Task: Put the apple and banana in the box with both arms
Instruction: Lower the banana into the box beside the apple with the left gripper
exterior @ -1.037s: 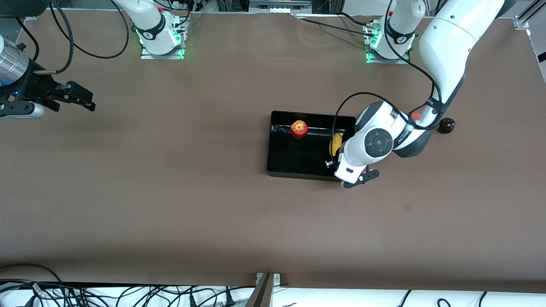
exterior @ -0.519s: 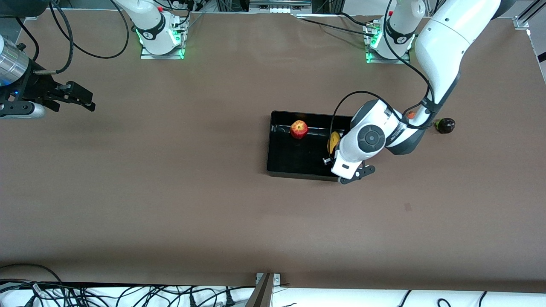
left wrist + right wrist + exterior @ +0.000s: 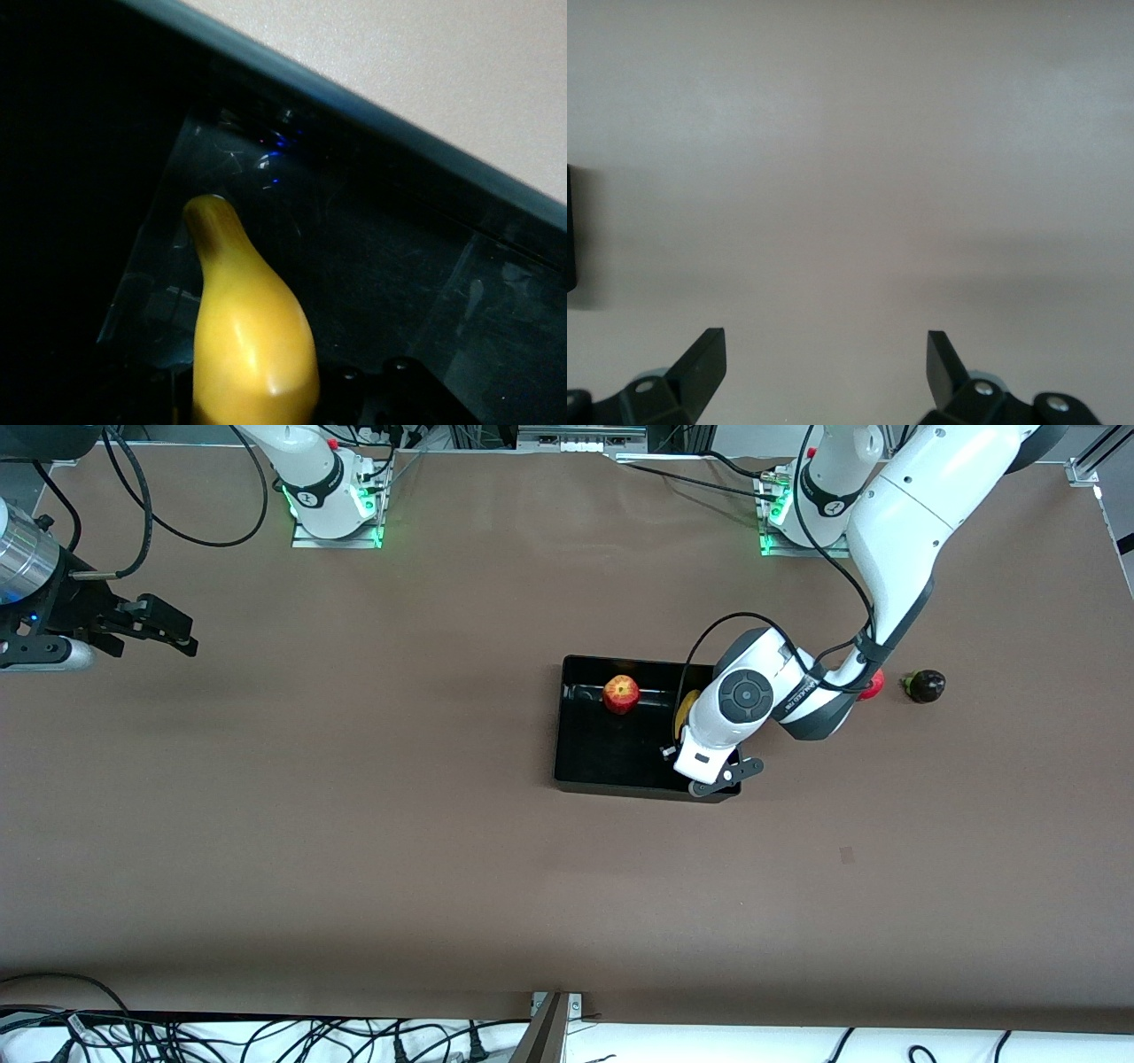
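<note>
The black box (image 3: pixel 561 731) sits mid-table. The red-and-yellow apple (image 3: pixel 622 693) lies inside it by the wall farthest from the front camera. My left gripper (image 3: pixel 700 755) is over the box's end toward the left arm and is shut on the yellow banana (image 3: pixel 684 713), which is mostly hidden under the wrist. In the left wrist view the banana (image 3: pixel 252 328) hangs over the box floor, its dark tip toward the box wall (image 3: pixel 381 119). My right gripper (image 3: pixel 182 631) waits open and empty at the right arm's end of the table, over bare table in its wrist view (image 3: pixel 824 354).
A red round fruit (image 3: pixel 873 685) shows partly from under the left arm's forearm, beside the box toward the left arm's end. A dark round fruit (image 3: pixel 926 685) lies beside it, farther toward that end. Cables hang along the table's front edge.
My left gripper has carried the banana toward the right arm's end, farther in over the box. The red fruit under the forearm now shows more. The right arm has not moved.
</note>
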Robot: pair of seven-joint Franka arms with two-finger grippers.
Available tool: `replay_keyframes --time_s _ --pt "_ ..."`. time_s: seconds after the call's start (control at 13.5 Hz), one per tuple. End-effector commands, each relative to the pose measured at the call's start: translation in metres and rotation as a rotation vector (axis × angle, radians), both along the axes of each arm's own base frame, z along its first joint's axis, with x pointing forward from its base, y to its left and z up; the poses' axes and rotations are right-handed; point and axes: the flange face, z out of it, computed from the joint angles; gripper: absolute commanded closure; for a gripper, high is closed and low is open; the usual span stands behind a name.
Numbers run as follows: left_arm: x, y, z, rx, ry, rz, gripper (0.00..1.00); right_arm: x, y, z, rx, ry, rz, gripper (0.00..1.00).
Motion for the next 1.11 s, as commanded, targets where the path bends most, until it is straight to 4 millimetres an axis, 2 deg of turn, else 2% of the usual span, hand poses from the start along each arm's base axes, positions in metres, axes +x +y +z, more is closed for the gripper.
replay_keyframes --time_s 0.0,0.07,0.15,0.52,0.74,0.81,1.04 --pt "-0.001 -0.002 0.002 0.011 -0.025 0.005 0.43 0.003 -0.002 0.004 0.003 -0.007 -0.006 0.00" --pt "0.000 -0.001 0.002 0.012 -0.024 0.008 0.24 0.004 -0.001 0.004 0.005 -0.009 -0.006 0.00" --pt "0.000 -0.001 0.002 0.013 -0.026 0.004 0.00 0.003 -0.002 0.004 0.003 -0.007 -0.006 0.00" --pt "-0.003 -0.001 -0.003 0.048 -0.043 0.011 0.00 0.003 -0.002 0.004 0.003 -0.007 -0.006 0.00" --pt "-0.007 -0.005 0.007 0.067 -0.042 0.033 0.00 0.003 -0.002 0.004 0.003 -0.007 -0.007 0.00" --pt "-0.008 -0.004 0.019 0.098 -0.039 0.043 0.00 0.004 -0.002 0.004 0.003 -0.009 -0.007 0.00" --pt "-0.015 0.003 0.078 0.201 -0.046 0.040 0.00 0.003 -0.002 0.004 0.003 -0.007 -0.007 0.00"
